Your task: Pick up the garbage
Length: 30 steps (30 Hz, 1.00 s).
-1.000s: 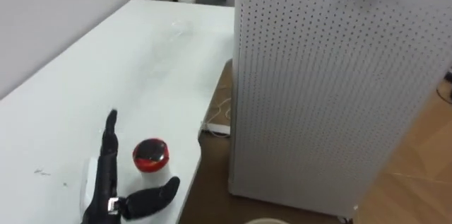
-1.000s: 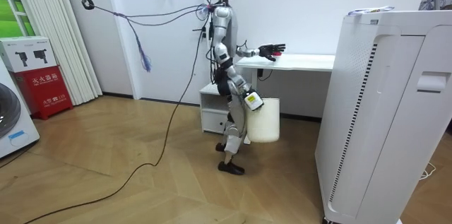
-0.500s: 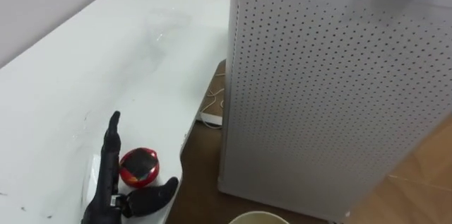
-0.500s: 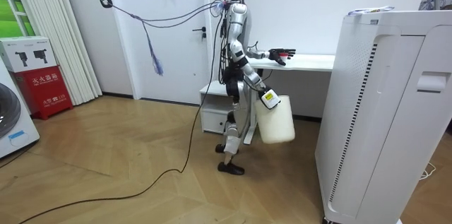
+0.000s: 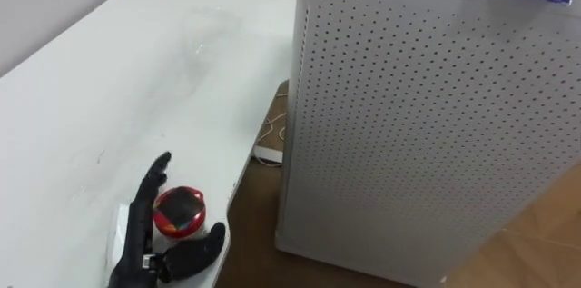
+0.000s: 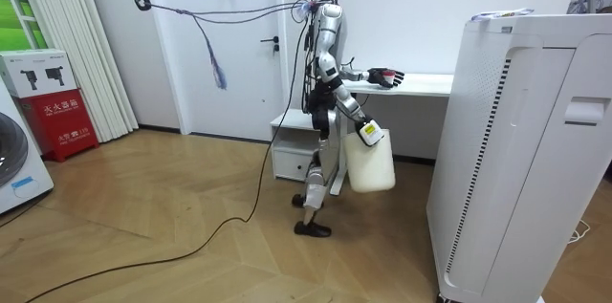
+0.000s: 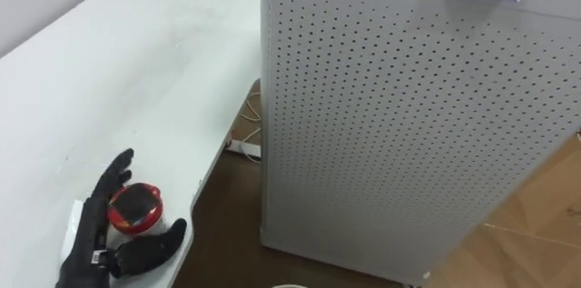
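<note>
Though the near edge cuts off its wrist, the left hand (image 5: 138, 233) lies spread on the table (image 5: 109, 79), fingers and thumb flanking a red round object (image 5: 179, 213); the right hand (image 6: 367, 131) is at the bucket (image 6: 371, 164), grip unreadable.

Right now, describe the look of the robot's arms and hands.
The left hand is black, with slender fingers and a small white tag at its back. In the room view both arms are silver-grey with darker joints; the right hand bears a white-and-yellow tag.
</note>
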### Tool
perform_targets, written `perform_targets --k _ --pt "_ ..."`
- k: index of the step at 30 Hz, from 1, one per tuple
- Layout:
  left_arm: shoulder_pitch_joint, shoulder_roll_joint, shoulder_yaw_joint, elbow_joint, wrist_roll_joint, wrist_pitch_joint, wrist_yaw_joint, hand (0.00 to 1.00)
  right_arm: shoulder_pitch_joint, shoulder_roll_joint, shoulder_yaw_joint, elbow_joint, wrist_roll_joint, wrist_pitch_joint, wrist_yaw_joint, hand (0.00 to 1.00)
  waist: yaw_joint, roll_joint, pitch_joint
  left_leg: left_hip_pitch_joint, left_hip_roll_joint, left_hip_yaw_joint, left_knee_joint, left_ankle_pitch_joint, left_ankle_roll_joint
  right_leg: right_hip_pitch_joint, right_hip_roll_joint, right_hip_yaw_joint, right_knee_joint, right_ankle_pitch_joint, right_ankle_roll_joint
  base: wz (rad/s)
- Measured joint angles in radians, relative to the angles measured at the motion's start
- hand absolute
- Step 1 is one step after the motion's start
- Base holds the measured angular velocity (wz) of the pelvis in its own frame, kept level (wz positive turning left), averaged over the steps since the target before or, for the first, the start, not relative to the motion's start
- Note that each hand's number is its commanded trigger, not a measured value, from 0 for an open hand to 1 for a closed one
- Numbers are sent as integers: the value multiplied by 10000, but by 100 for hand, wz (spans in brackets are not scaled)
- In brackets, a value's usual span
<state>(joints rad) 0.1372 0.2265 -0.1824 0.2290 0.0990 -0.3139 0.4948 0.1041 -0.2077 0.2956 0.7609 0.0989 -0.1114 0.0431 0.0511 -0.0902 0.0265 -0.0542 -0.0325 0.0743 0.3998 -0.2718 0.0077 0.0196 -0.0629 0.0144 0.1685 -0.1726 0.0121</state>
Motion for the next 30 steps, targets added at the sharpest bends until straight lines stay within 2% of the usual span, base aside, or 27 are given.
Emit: perform_targets --k 1,2,3,4,5,7,10,12,15,21,26,29,30 --pt "-177 7 -83 22 -190 7 -97 100 49 -8 -68 -6 105 6 -76 100 -25 -22 -53 -507 172 32 -833 211 -97 -44 -51 421 26 4 34 80" --pt "-337 -10 -186 25 -192 5 -146 100 44 -23 -151 19 114 11 -117 100 -55 21 -75 -732 319 187 -1214 608 285 -101 -52 422 62 -39 107 53" --pt "-355 -44 -354 30 -188 -70 -253 100 57 0 -254 46 96 93 -185 100 177 -23 -183 -677 323 546 -1270 773 422 -278 -109 247 151 -79 324 0" --pt "-295 -33 -436 61 -192 -76 -286 100 59 -1 -242 27 63 91 -158 100 388 0 -169 -502 333 627 -1269 778 431 -243 -127 -108 114 -38 409 -25" --pt "-288 -33 -459 110 -209 -48 -294 100 42 4 -240 -26 34 89 -138 100 437 33 -150 -381 337 592 -1273 778 431 -164 -129 -287 52 10 455 -47" --pt "-267 -38 -359 353 -454 29 -305 100 54 5 -231 -297 -31 28 -96 100 572 150 -134 6 311 510 -1436 769 423 -127 -107 -859 -285 366 368 -47" --pt "-113 -189 -210 438 -646 83 -559 100 155 13 -232 -303 -28 41 34 100 303 400 -234 190 294 565 -1744 770 420 -10 -60 -1045 -261 386 358 -2" --pt "-84 -220 -187 448 -691 89 -728 100 191 51 -196 -209 -29 53 263 100 301 423 -221 259 302 601 -1778 776 417 -9 -53 -1062 -203 381 352 -5" --pt "-91 -192 -288 446 -803 146 -1062 100 141 61 -123 -154 -31 60 327 100 204 392 -204 291 309 599 -1773 771 419 -53 -56 -1339 -29 374 351 0" --pt "-79 -169 -457 131 -2043 265 -1924 100 144 102 -115 2 -314 60 339 100 22 349 -209 136 308 632 -1754 768 446 -316 -89 -1546 199 378 346 -4" --pt "-303 -207 -1397 -130 -2452 248 -2688 100 -123 215 -19 192 -705 28 259 100 -200 389 -175 -124 310 669 -1628 779 459 -618 -107 -1534 331 378 346 -2" --pt "-535 -356 -2025 -128 -2441 250 -3282 100 -474 244 -22 434 -706 -20 221 100 -271 477 -119 -245 351 938 -1629 786 473 -905 -104 -1439 453 382 339 -24" --pt "-561 -453 -2209 -129 -2433 250 -3523 100 -593 251 -31 449 -780 -27 193 100 -370 524 -77 -286 370 1029 -1632 785 473 -1022 -97 -1389 547 382 339 -21"
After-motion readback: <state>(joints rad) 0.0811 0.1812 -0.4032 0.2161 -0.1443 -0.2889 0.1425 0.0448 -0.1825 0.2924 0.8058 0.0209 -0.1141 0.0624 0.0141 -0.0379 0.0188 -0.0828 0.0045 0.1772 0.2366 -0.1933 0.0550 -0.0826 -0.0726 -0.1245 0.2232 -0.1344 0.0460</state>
